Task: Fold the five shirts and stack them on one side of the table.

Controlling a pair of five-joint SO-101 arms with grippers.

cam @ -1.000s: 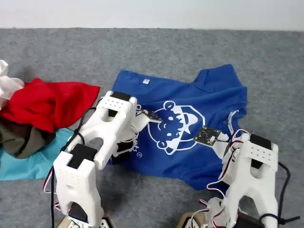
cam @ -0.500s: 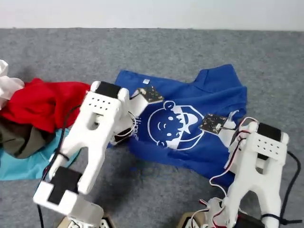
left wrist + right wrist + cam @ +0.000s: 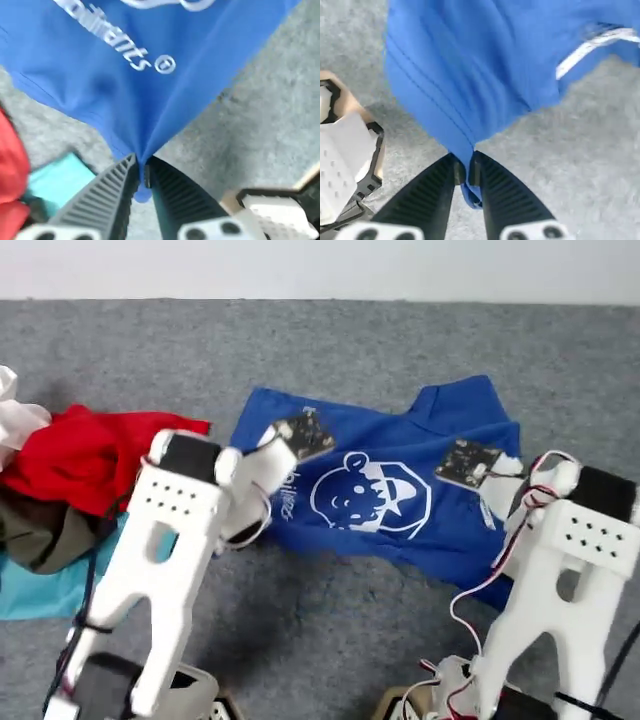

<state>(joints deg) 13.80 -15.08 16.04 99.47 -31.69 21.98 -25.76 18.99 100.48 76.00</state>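
two grippers pinch the blue shirt's near side, with a pile to its left

at the desk's [image 3: 400, 340] left edge lies a pile: a white shirt [image 3: 15, 420] farthest back, a red shirt [image 3: 90, 455] over a dark shirt [image 3: 40, 530], and a teal shirt [image 3: 40, 590] nearest. the red tip lies near the blue shirt [image 3: 370, 440]. the left gripper [image 3: 141, 167] is clenched on the blue hem at its near left corner, the cloth tenting up into it. the shirt spreads print-up mid-desk, collar on the right side. the right gripper [image 3: 465, 167] is grasping the sleeve at the near right corner. a wide band of grey desk runs behind the shirt to the wall, a patch lies in front between the arms, and a strip shows to its right.
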